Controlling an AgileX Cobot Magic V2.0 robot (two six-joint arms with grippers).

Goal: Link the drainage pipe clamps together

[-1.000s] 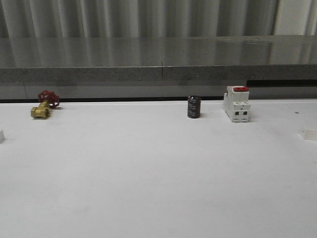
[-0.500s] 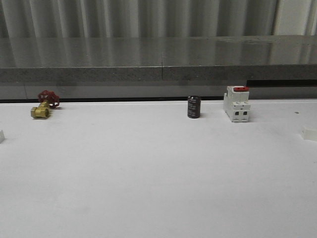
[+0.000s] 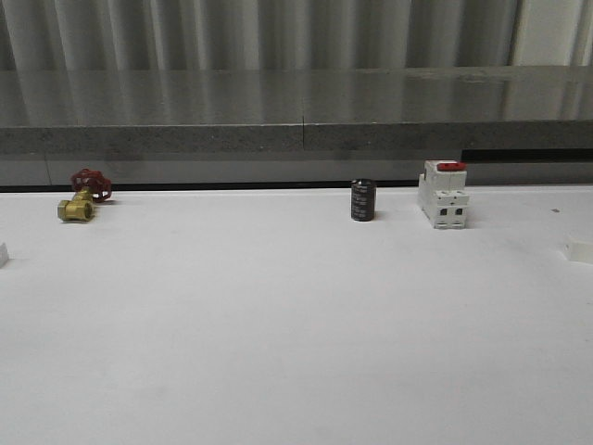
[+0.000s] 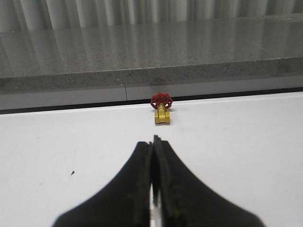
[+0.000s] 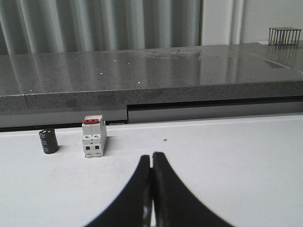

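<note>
A small white piece [image 3: 3, 255] sits at the table's left edge in the front view, and another white piece [image 3: 579, 249] at the right edge. The frame cuts both off, so I cannot tell whether they are the drainage pipe clamps. My left gripper [image 4: 153, 142] hangs over bare table, shut with nothing between its fingers, pointing toward the brass valve. My right gripper [image 5: 151, 158] is also shut and empty above the table, nearer to me than the white switch and to its right.
A brass valve with a red handwheel [image 3: 82, 197] lies at the back left. A black cylinder [image 3: 362, 200] and a white boxy switch with a red top [image 3: 443, 195] stand at the back, right of centre. A grey stone ledge [image 3: 296, 111] runs behind the white table [image 3: 296, 324].
The white piece at the right edge of the front view shows slightly less and sits a touch lower than a second ago. Everything else is still.
</note>
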